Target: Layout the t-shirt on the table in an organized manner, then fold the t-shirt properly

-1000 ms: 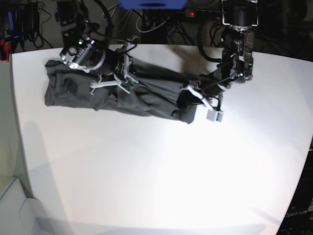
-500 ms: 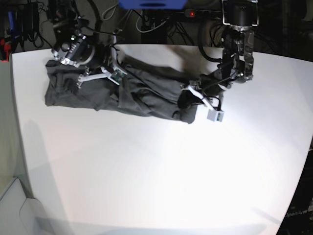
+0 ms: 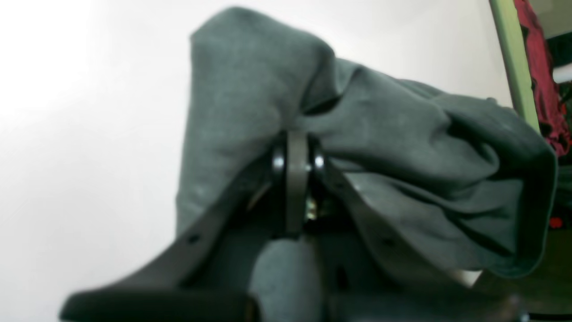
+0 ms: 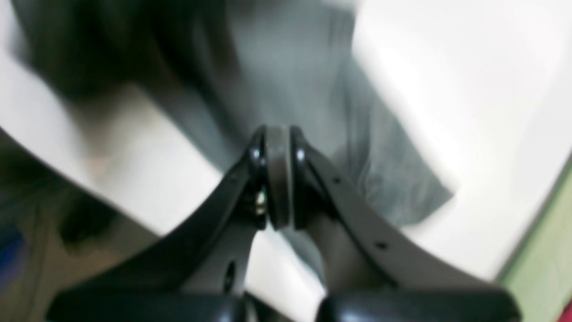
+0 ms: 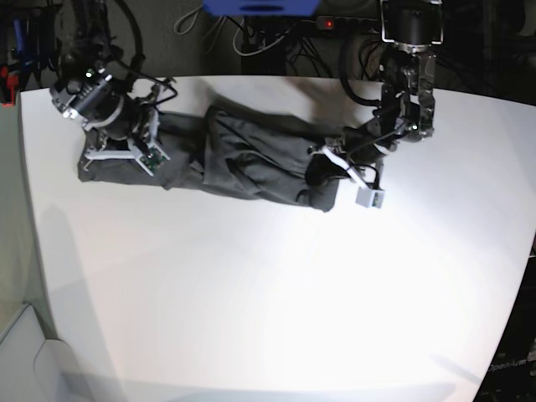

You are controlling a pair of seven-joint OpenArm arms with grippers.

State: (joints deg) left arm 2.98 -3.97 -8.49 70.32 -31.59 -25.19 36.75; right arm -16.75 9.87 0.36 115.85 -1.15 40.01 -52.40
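The right gripper (image 5: pixel 113 149), closed and empty over the t-shirt's (image 5: pixel 251 163) end, has swung outward across the bench (image 5: pixel 276 285), while the left gripper (image 5: pixel 322 172) stays clamped on the other end.

Dark cables (image 5: pixel 260 38) tangle behind; glare brightens foreground.

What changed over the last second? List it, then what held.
The right gripper swept from the middle of the t-shirt out to its end at the picture's left, fingers shut. The shirt's folds shifted slightly. The left gripper stayed clamped on the other end; the table is unchanged.
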